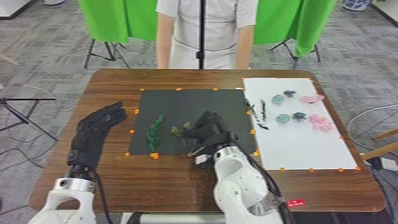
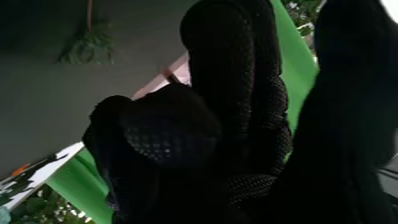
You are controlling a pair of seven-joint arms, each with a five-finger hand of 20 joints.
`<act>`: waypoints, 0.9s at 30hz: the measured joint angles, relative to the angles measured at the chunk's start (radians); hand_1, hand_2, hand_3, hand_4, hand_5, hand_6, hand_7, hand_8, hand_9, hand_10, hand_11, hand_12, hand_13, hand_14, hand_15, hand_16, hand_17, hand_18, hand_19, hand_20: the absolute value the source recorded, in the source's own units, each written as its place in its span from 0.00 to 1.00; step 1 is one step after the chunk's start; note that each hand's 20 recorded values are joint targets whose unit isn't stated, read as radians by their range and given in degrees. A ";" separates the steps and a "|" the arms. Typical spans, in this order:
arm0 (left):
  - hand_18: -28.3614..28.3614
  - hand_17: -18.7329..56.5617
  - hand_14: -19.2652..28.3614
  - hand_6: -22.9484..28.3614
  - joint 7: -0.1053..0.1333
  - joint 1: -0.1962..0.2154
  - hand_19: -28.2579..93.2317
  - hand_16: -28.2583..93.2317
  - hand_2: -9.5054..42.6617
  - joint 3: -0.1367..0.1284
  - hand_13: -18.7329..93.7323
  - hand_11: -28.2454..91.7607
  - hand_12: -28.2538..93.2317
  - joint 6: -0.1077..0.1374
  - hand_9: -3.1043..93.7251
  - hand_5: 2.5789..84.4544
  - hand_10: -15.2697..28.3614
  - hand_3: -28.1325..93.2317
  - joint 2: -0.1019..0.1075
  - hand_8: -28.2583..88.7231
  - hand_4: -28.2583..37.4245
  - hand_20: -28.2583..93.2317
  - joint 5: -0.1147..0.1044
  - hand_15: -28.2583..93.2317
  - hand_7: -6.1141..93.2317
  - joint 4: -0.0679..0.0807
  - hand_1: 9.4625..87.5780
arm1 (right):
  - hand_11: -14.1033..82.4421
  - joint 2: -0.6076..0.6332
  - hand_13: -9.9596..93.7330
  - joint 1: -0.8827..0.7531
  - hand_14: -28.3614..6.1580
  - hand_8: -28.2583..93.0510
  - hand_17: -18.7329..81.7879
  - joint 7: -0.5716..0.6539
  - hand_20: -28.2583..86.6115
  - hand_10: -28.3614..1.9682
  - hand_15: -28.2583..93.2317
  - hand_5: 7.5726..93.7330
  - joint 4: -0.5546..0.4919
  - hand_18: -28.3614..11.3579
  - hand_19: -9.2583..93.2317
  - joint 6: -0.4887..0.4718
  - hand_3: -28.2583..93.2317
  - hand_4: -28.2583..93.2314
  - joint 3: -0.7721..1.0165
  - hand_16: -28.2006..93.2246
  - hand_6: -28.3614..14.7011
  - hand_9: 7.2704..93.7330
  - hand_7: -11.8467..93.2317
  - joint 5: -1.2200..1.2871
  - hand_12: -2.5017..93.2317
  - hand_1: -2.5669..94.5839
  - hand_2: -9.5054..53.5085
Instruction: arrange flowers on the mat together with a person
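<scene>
Right hand [image 1: 210, 132] is over the black mat [image 1: 200, 100] beside an olive sprig [image 1: 178, 132] (grasping it or not, I can't tell), the relaxed left hand [image 1: 102, 120] at the mat's 9 o'clock. Under both mats is a brown wooden table [image 1: 160, 187] on grey floor [image 1: 44, 65], green cloth [image 1: 107, 22] toward 11 o'clock. Counted: one green sprig [image 1: 155, 134] at the black mat's 8 o'clock, and on the white mat [image 1: 306, 150] at 3 o'clock, two pale teal blooms [image 1: 282, 118], two darker blooms [image 1: 298, 115] and pink blooms [image 1: 320, 122] too merged to count.

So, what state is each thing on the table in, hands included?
Dark mat: spread flat.
White sheet: spread flat.
Green sprig: lying on the dark mat.
Yellowish sprig: beside the right hand; can't tell if held.
Pink flowers: loose on the white sheet.
Blue-green flowers: loose there too.
Left hand: open.
</scene>
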 measured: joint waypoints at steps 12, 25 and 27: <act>0.71 0.33 0.76 0.52 -0.001 0.000 0.28 0.27 0.07 -0.009 0.47 0.38 0.36 -0.013 0.48 0.56 0.64 0.75 -0.011 0.19 0.22 0.39 0.000 0.37 0.20 0.000 0.27 | 0.40 0.138 0.91 -0.067 0.55 0.16 0.70 0.030 0.64 0.48 0.62 0.84 -0.215 0.23 0.96 -0.010 0.81 0.14 0.014 0.49 0.65 0.91 0.30 0.093 0.27 0.27 0.12; 0.71 0.33 0.75 0.52 0.008 -0.004 0.28 0.27 0.07 -0.009 0.47 0.38 0.36 -0.036 0.48 0.56 0.64 0.75 -0.024 0.19 0.22 0.39 0.000 0.37 0.20 0.006 0.27 | 0.22 0.171 0.52 -0.307 0.38 0.16 0.42 -0.371 0.52 0.42 0.33 0.55 -0.282 0.34 0.24 -0.010 0.88 0.11 0.435 0.42 0.62 0.58 0.23 0.705 0.19 0.17 0.17; 0.71 0.33 0.75 0.52 0.010 -0.004 0.28 0.27 0.07 -0.008 0.47 0.38 0.36 -0.038 0.48 0.56 0.64 0.75 -0.024 0.19 0.22 0.39 0.000 0.37 0.20 0.007 0.27 | 0.22 0.169 0.49 -0.316 0.39 0.17 0.41 -0.384 0.51 0.42 0.33 0.52 -0.278 0.34 0.19 -0.073 0.88 0.11 0.486 0.40 0.62 0.55 0.21 0.791 0.19 0.15 0.18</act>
